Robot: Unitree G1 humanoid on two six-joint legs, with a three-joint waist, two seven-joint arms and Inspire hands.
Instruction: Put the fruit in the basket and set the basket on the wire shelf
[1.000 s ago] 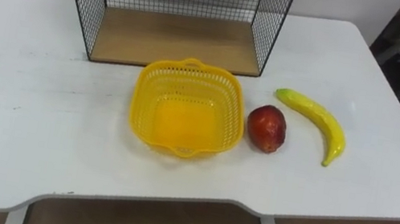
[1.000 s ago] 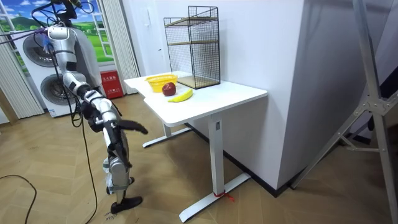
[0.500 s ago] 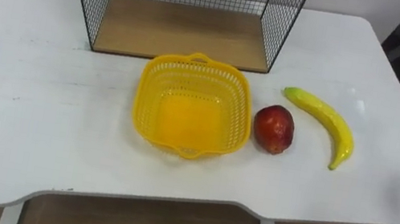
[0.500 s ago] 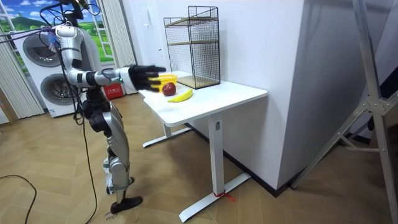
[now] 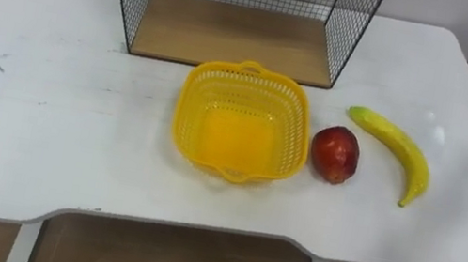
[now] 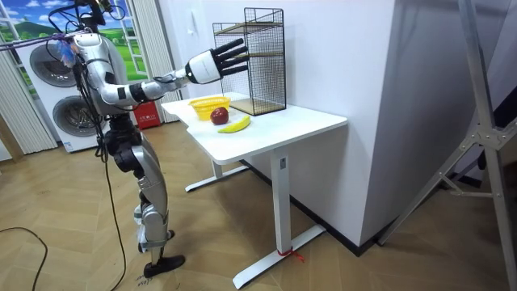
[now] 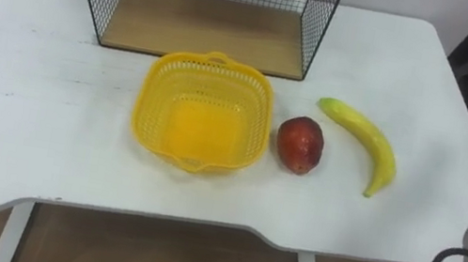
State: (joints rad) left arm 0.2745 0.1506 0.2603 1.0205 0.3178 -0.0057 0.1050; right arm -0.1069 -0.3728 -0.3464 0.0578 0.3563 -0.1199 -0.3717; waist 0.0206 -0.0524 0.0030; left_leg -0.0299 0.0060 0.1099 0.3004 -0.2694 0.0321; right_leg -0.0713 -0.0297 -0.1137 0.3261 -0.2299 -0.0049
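On the table (image 5: 55, 120), the basket (image 5: 192, 110) sits before the wire shelf (image 5: 235, 36), the apple (image 5: 335, 155) just right of it, the banana (image 5: 395, 150) rightmost.

Shows a white table (image 5: 45, 119) below fingers (image 6: 234, 48) of the right hand (image 6: 206, 69), washing machines (image 6: 69, 121) well behind them, wood floor (image 6: 202, 230) underneath.

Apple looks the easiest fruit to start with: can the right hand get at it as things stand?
Probably yes. The right hand is open and raised high, holding nothing. The apple lies uncovered between the basket and the banana, so the hand could come straight down.
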